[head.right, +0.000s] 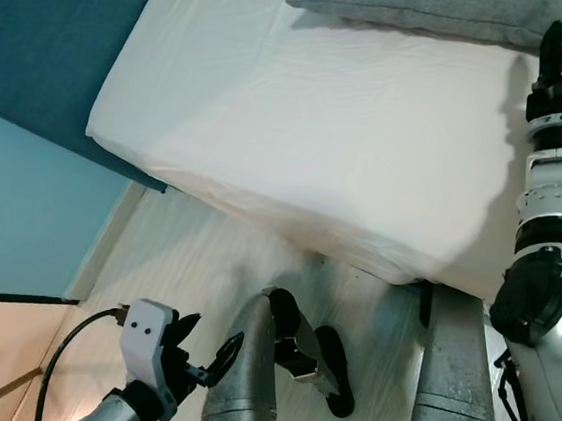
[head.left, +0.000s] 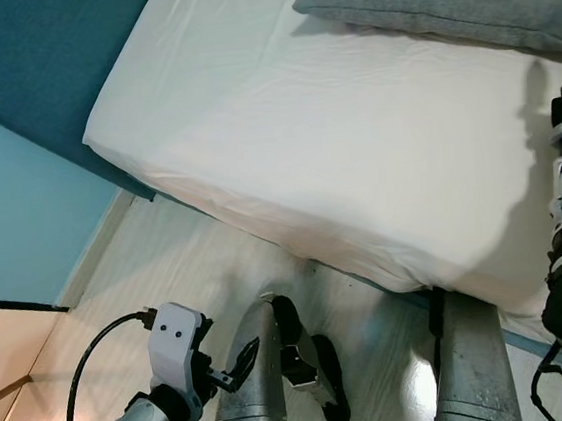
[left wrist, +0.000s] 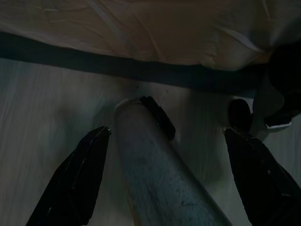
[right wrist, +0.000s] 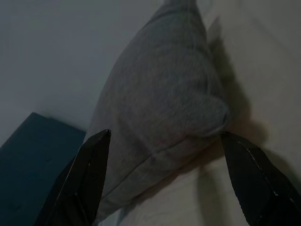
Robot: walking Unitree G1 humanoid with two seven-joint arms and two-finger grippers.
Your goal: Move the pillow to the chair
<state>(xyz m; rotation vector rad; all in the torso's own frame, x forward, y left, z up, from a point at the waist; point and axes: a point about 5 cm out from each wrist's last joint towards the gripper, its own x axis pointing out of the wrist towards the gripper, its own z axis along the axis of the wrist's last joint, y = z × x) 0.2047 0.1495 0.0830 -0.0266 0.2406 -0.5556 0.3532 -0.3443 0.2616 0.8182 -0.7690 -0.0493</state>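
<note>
Pillow looks soft, light, squishy, so guessing it folds and sags when lifted. Best bite probably near corner/edge seam facing right gripper: pinch deep so fabric doesn't slip out.

Looks: grey woven cover, plump, lying flat at head end of bed on white sheet.

Right gripper raised over mattress, fingers spread wide, empty, pillow edge just ahead between them; contact hard to judge, wrist view dark.

Left gripper low by floor, wide open, holding nothing.

Chair nowhere yet.
</note>
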